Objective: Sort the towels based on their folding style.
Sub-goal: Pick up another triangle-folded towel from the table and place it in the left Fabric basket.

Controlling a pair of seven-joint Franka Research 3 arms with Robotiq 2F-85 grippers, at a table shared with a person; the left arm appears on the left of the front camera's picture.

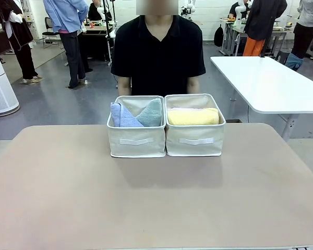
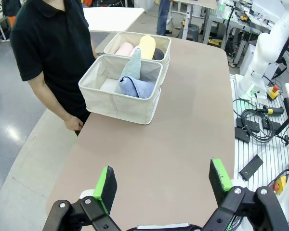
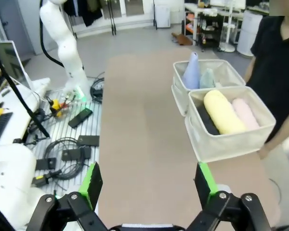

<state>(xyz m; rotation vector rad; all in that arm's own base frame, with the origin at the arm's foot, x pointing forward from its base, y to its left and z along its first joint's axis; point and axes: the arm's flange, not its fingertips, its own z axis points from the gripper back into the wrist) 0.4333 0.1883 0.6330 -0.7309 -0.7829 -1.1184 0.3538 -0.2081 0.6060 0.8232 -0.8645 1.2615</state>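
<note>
Two beige fabric bins stand side by side at the table's far middle. The left bin holds two pointed triangular folds, a lavender-blue towel and a pale teal-grey towel. The right bin holds rolled towels: a yellow towel on top, with a pink towel and a dark grey towel beside it in the right wrist view. My left gripper is open with nothing between its fingers, well back from the bins. My right gripper is open too and holds nothing.
A person in a black shirt stands right behind the bins, arms at their sides. The brown tabletop stretches bare in front of the bins. A white table stands at the back right. Cables and boxes lie beside the table.
</note>
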